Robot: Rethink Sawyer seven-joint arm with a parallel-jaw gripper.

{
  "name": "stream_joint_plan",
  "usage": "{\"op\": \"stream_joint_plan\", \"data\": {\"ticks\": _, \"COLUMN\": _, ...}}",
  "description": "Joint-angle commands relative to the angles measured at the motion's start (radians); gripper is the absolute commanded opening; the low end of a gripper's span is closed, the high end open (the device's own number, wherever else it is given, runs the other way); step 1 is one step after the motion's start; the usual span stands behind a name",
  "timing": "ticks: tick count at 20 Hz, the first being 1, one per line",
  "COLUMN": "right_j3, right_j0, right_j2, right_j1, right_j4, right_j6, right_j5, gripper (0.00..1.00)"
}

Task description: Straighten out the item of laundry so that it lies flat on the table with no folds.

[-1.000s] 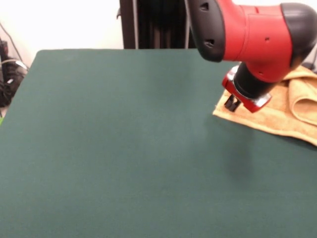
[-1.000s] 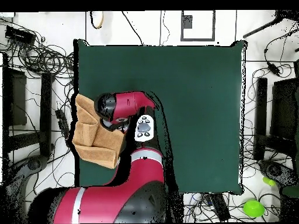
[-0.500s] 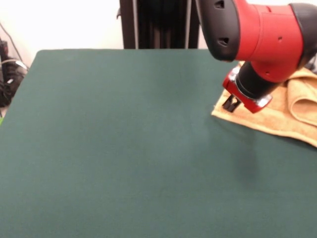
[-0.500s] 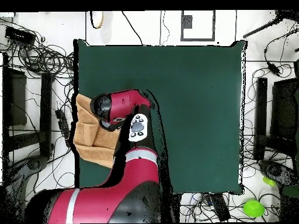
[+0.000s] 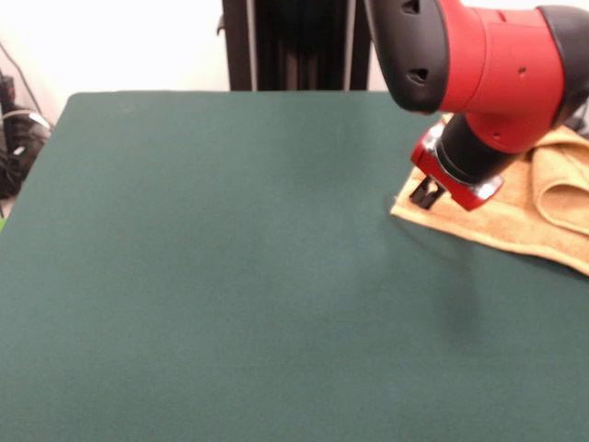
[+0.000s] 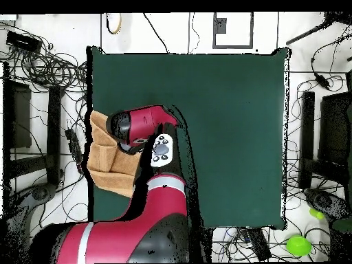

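The orange-tan towel (image 5: 515, 216) lies crumpled at the right side of the dark green table (image 5: 230, 258), with a thick fold doubled over near the picture's right edge. My gripper (image 5: 425, 194) points down at the towel's near-left corner and looks shut on the towel there, touching the cloth. In the overhead view the towel (image 6: 103, 161) lies folded at the left edge of the table (image 6: 227, 124) and partly overhangs it. The red arm covers the gripper in that view. No label shows.
The red and black arm (image 5: 479, 64) hangs over the table's far right corner. The black pedestal (image 5: 294, 46) stands behind the far edge. Cables (image 6: 48, 62) lie on the floor around the table.
The arm has shifted slightly to the right in the front view. The gripper has stayed at the towel's corner, and that corner has crept a little to the left.
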Motion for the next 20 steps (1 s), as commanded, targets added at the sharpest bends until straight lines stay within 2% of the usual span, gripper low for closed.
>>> {"op": "stream_joint_plan", "data": {"ticks": 1, "right_j3": 0.023, "right_j0": -0.075, "right_j2": -0.049, "right_j1": 0.128, "right_j4": -0.208, "right_j6": -0.144, "right_j5": -0.159, "gripper": 0.0}}
{"op": "stream_joint_plan", "data": {"ticks": 11, "right_j3": 0.025, "right_j0": -0.098, "right_j2": -0.054, "right_j1": 0.128, "right_j4": -0.273, "right_j6": -0.15, "right_j5": -0.205, "gripper": 0.0}}
{"op": "stream_joint_plan", "data": {"ticks": 20, "right_j3": 0.031, "right_j0": -0.115, "right_j2": -0.037, "right_j1": 0.11, "right_j4": -0.326, "right_j6": -0.125, "right_j5": -0.197, "gripper": 0.0}}
